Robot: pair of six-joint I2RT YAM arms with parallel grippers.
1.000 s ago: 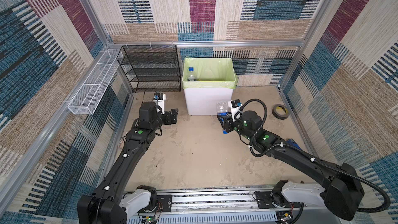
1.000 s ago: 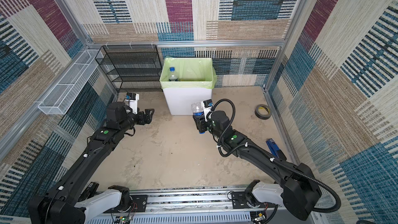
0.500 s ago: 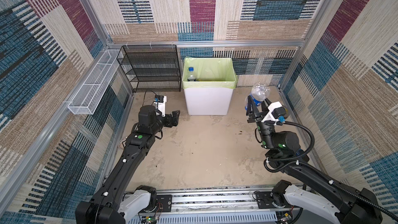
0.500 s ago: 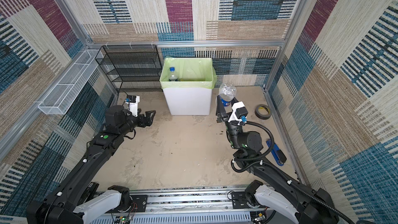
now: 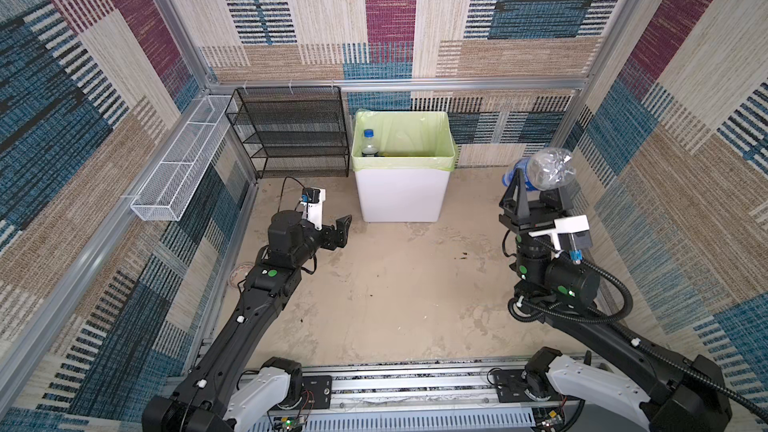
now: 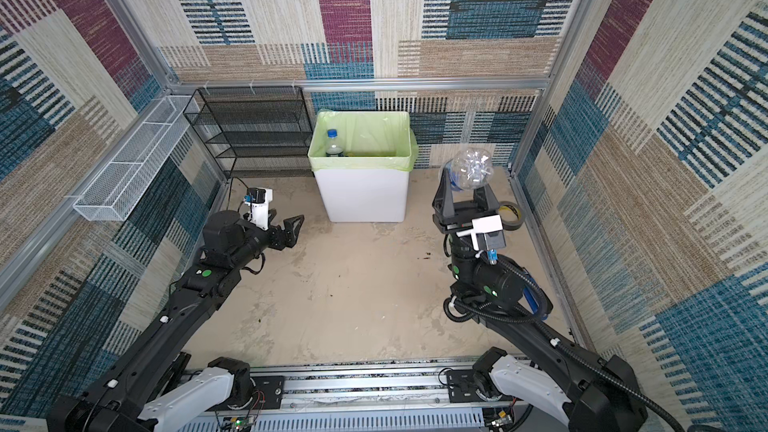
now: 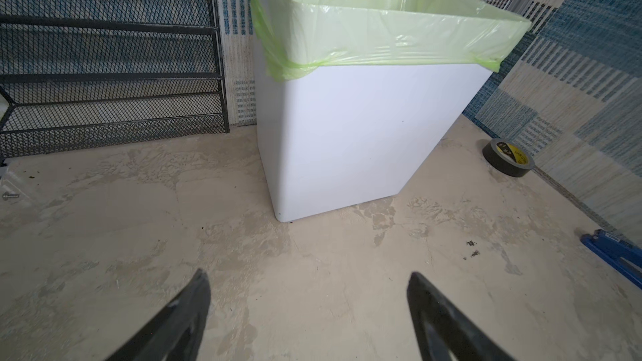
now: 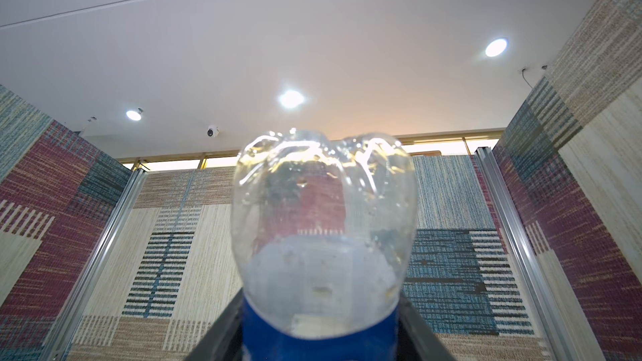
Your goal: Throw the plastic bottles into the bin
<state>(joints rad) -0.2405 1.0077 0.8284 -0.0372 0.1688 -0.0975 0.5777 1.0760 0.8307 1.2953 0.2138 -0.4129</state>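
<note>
My right gripper (image 5: 538,185) (image 6: 466,191) is raised high at the right of the bin, pointing upward. It is shut on a clear plastic bottle (image 5: 545,168) (image 6: 471,168) with a blue label. In the right wrist view the bottle (image 8: 323,230) stands base-up between the two fingers of the gripper (image 8: 319,342). The white bin (image 5: 401,197) (image 6: 361,197) (image 7: 364,133), lined with a pale green bag, stands at the back wall. Another blue-capped bottle (image 5: 369,144) (image 6: 333,144) stands inside it. My left gripper (image 5: 338,232) (image 6: 291,228) (image 7: 307,274) hangs open and empty, low over the floor left of the bin.
A black mesh rack (image 5: 291,135) (image 7: 111,57) stands left of the bin. A white wire basket (image 5: 178,172) hangs on the left wall. A black tape roll (image 6: 509,216) (image 7: 509,158) and a blue tool (image 7: 615,255) lie on the floor at the right.
My right arm has swung from in front of the bin out to the right and lifted the bottle high, turning it base-up. The left arm has drawn back slightly.
</note>
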